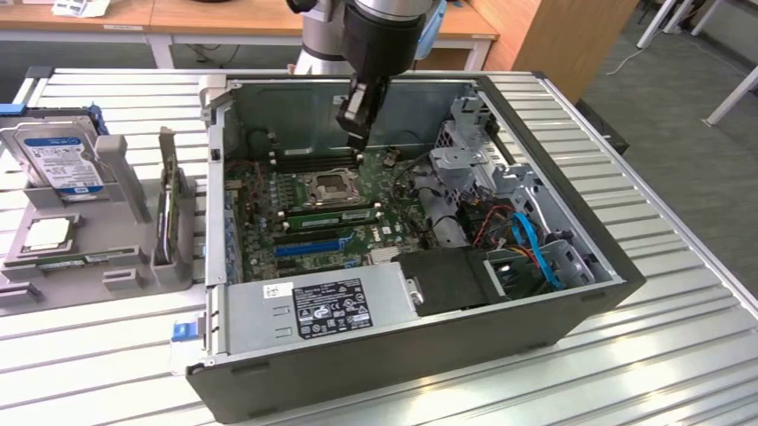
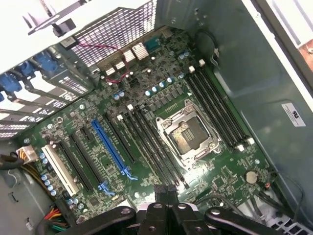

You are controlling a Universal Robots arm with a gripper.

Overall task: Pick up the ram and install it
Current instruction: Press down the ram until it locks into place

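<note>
One ram [image 1: 163, 209] stick stands on edge in the grey holder at the frame's left on the table [image 1: 663, 266], long axis running left to right, well left of my closed, empty end effector [image 1: 351, 135] over the motherboard.

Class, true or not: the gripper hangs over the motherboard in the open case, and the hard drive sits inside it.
Wrong: the exterior view shows the hard drive outside the case, in the grey rack. The gripper does hang over the motherboard.
</note>
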